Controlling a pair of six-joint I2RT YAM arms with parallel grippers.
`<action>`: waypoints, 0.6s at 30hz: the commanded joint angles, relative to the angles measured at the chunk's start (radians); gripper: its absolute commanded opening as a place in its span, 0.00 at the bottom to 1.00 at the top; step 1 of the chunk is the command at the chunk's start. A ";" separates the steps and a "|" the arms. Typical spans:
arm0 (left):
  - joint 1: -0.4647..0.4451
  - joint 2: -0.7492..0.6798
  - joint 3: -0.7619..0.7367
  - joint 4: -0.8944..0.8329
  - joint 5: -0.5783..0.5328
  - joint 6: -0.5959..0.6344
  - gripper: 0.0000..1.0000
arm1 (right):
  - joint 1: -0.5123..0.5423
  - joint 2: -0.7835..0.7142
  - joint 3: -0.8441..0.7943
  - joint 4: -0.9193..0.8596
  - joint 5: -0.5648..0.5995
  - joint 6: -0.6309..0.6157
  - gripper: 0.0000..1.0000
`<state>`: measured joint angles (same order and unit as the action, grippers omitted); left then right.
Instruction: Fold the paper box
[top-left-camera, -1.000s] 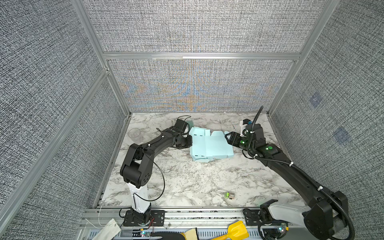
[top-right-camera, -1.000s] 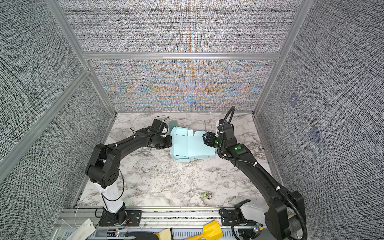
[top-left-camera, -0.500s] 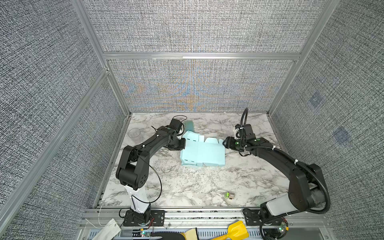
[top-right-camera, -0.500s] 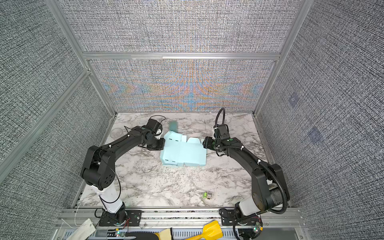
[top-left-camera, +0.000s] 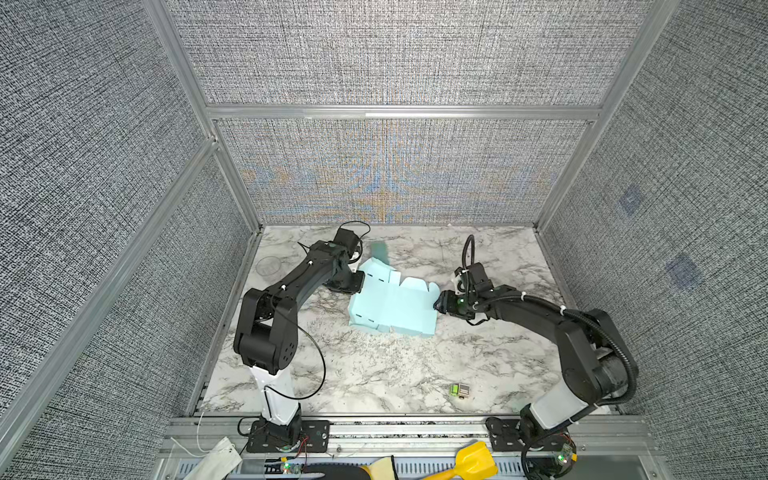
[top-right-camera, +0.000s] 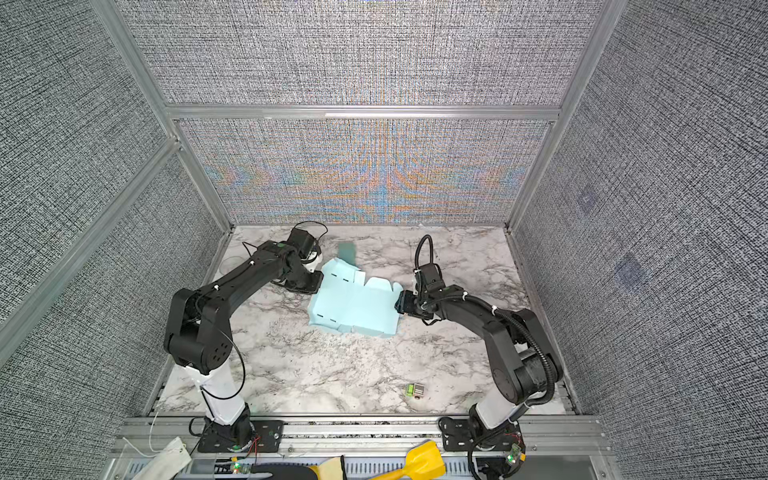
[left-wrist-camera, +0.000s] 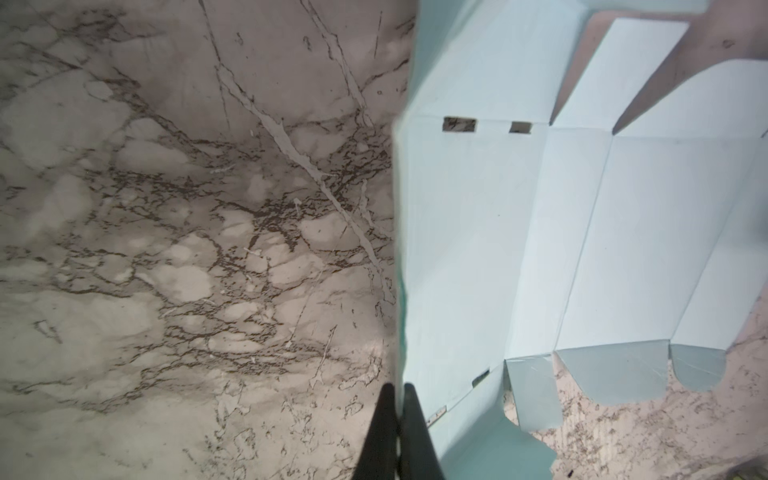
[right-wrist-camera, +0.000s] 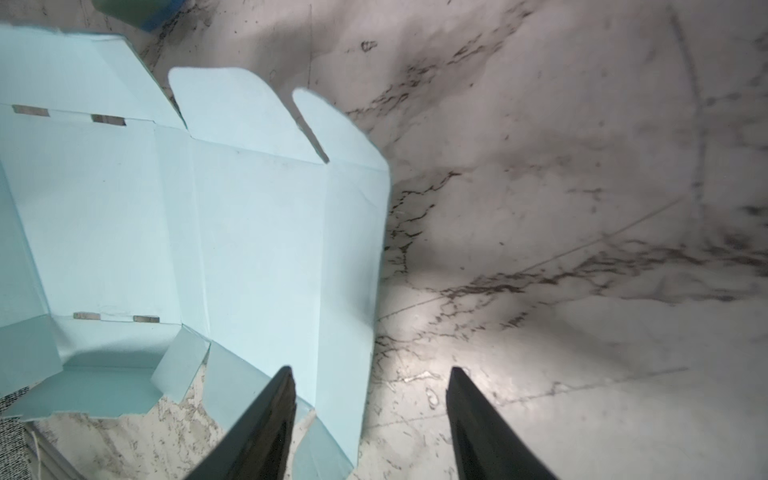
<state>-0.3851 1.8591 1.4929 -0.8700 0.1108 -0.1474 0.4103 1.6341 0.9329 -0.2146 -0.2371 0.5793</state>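
Observation:
The paper box (top-left-camera: 395, 305) (top-right-camera: 357, 309) is a pale sky-blue creased sheet with flaps and slots, lying mostly flat on the marble table. Its left side is lifted. My left gripper (top-left-camera: 360, 277) (left-wrist-camera: 397, 388) is shut on the sheet's raised left edge (left-wrist-camera: 415, 291). My right gripper (top-left-camera: 437, 305) (right-wrist-camera: 371, 378) sits low at the sheet's right edge, jaws open. That edge panel (right-wrist-camera: 353, 249) runs between the two fingers, and neither finger presses on it. One fingertip (right-wrist-camera: 286, 384) is over the sheet and the other is over bare table.
A darker teal strip (top-left-camera: 379, 250) (top-right-camera: 346, 251) lies behind the box near the back wall. A small green and grey object (top-left-camera: 459, 390) lies toward the front. Grey fabric walls close in three sides. A yellow scoop (top-left-camera: 473, 461) sits below the front rail.
The box has slid left and toward the front with the left gripper still shut on its edge. The right arm has dropped low and followed to the right edge, and its jaws have narrowed a little.

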 joint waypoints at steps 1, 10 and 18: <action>0.000 0.011 0.017 -0.029 -0.004 0.045 0.00 | 0.013 0.015 -0.031 0.086 -0.017 0.071 0.57; 0.000 0.038 0.052 -0.028 -0.013 0.078 0.00 | 0.031 0.008 -0.157 0.318 -0.036 0.240 0.35; 0.001 0.097 0.128 -0.025 -0.114 0.092 0.00 | 0.098 -0.084 -0.303 0.456 0.047 0.421 0.16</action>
<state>-0.3847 1.9400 1.5940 -0.8913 0.0555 -0.0673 0.4908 1.5826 0.6533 0.1665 -0.2375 0.9142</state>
